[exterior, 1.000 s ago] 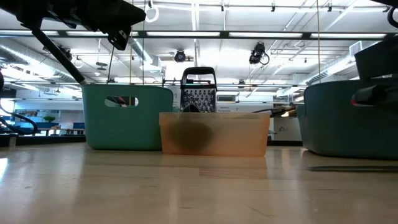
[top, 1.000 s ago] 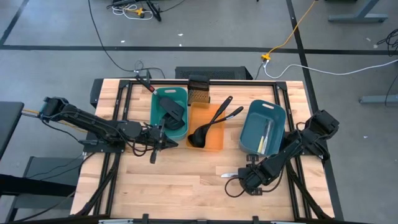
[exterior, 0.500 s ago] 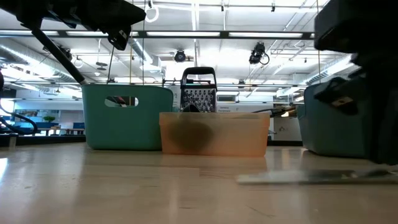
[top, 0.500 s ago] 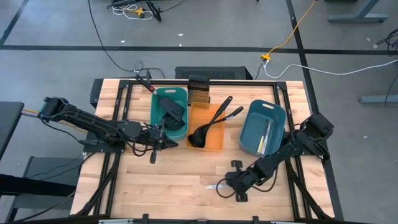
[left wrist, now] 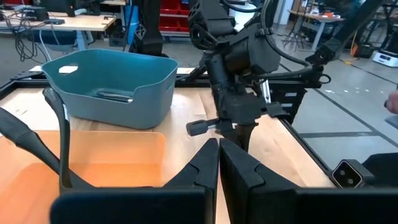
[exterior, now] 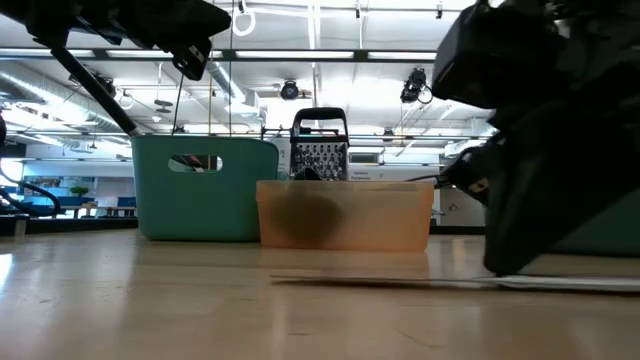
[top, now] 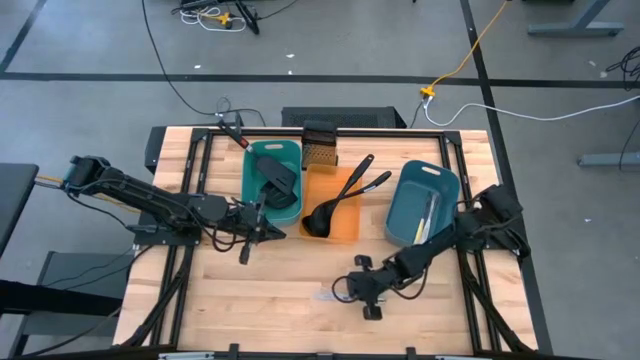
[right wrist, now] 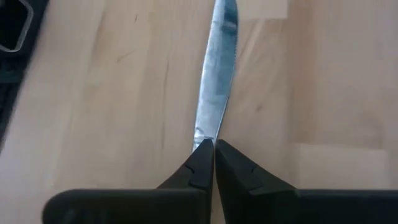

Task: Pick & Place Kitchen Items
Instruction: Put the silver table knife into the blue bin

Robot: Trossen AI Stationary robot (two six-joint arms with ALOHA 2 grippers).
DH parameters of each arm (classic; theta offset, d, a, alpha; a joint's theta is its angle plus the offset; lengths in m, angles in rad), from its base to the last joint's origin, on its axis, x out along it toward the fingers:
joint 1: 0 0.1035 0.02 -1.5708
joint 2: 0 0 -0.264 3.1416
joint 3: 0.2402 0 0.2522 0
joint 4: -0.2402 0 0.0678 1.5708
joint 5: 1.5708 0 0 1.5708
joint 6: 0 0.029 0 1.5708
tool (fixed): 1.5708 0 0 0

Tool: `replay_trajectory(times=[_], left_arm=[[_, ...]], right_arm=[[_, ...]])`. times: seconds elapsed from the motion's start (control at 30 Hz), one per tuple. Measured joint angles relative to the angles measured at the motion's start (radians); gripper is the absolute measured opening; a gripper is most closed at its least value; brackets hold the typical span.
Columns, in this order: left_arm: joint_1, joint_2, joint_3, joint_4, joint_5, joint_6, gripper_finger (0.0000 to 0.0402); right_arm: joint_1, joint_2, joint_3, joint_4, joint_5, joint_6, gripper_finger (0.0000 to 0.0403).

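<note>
Right tool (right wrist: 213,149), low over the worktop (top: 280,290), fingers pinched shut on the handle end of a silvery knife (right wrist: 217,68) whose blade lies flat on the wood ahead of it. To lift cleanly, raise straight up, since so thin a grip may let the blade pivot. Bare wood surrounds the tool; behind it, toward its own arm, stands the blue tray (top: 422,205); beyond, the orange tray (top: 345,228) holds two ladles (top: 335,205). Left tool (left wrist: 218,165), closed and empty, waits beside the teal tray (top: 272,180).
</note>
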Motion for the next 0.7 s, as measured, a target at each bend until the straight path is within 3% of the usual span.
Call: replay_trajectory(times=[0.43, 0.53, 0.7], left_arm=[[-0.002, 0.0, 0.0, -0.009, 0.012, -0.028, 0.0018], [-0.02, 0.0, 0.0, -0.032, 0.015, -0.036, 0.0018], [-0.068, 0.051, 0.023, -0.053, -0.012, -0.021, 0.0018]], right_arm=[[-0.05, 0.003, 0.167, -0.073, 0.028, -0.177, 0.0022], [-0.037, 0.002, 0.239, -0.201, 0.04, -0.173, 0.0022], [0.036, 0.001, 0.382, -0.537, 0.168, -0.084, 0.0029]])
